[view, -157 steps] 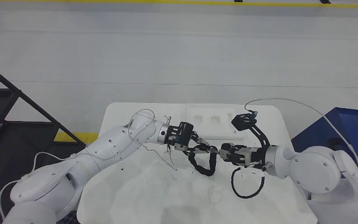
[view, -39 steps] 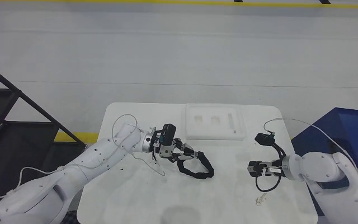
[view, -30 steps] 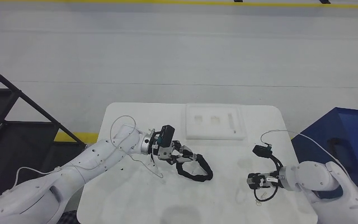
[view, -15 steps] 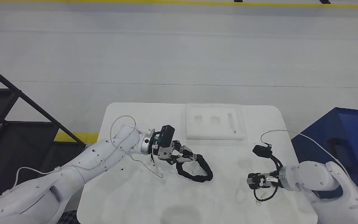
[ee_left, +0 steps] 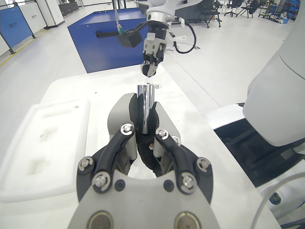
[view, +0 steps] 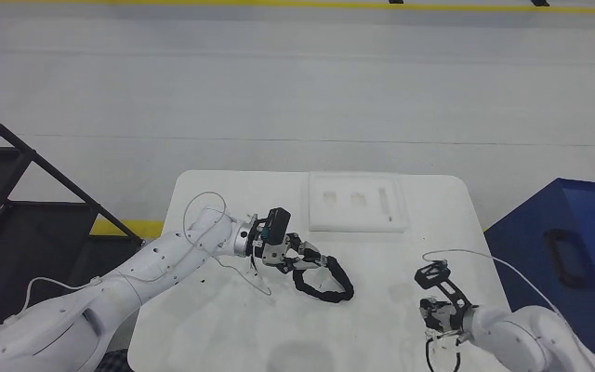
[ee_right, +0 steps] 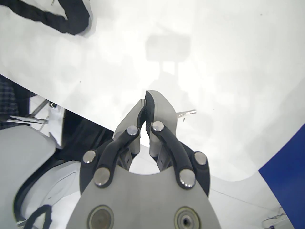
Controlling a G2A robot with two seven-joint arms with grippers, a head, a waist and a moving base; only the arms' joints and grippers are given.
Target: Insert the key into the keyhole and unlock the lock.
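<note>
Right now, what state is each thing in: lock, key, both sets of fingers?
lock: gripped, key not in it.
key: lying loose on the table.
left gripper: fingers shut on the lock.
right gripper: fingers shut, holding nothing, over the key.

The key [ee_right: 188, 112] (head end) is hidden behind the right pincer [ee_right: 145, 99].

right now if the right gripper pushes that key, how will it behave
The key looks thin, flat and shiny on the smooth table, so it will probably slide, not roll. Lying flush, it is likely hard to pinch.
</note>
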